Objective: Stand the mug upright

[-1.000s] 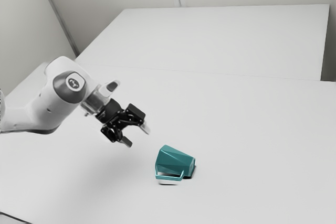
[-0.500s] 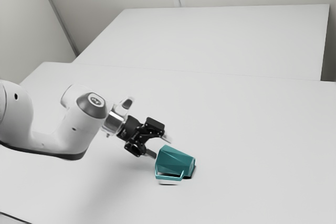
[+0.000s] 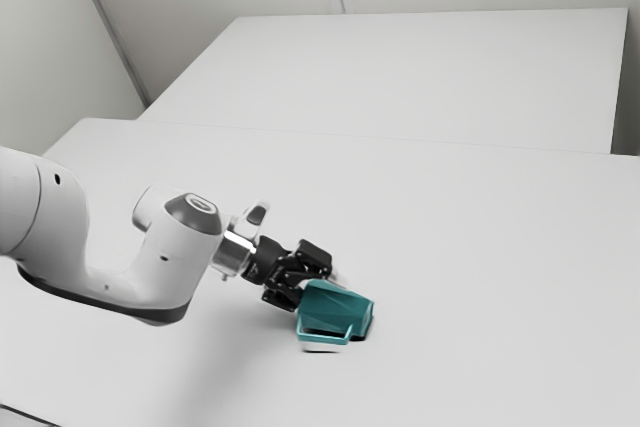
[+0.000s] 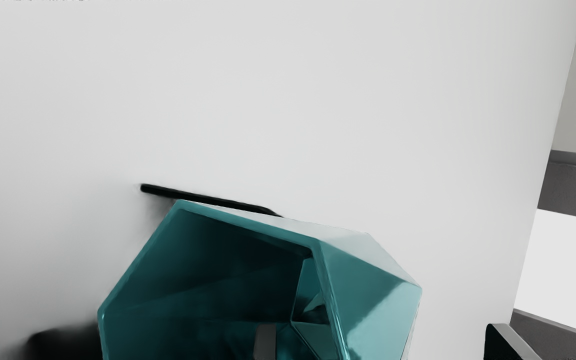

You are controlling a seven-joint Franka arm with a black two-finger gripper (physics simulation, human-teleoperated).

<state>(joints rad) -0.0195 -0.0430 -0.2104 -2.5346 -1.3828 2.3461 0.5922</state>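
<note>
The teal mug (image 3: 335, 312) is seen lying on its side on the white table (image 3: 490, 257), its mouth turned toward the gripper (image 3: 300, 269), which is held unclenched, with one finger (image 4: 265, 344) placed in the mug's mouth and the other finger (image 4: 499, 345) kept outside, apart from the wall. By the wrist view the faceted interior (image 4: 228, 265) is revealed, with the first finger set against it. By the exterior view the handle (image 3: 322, 338) is shown instead, along with the closed base end, which is pointed toward the exterior view's right.
</note>
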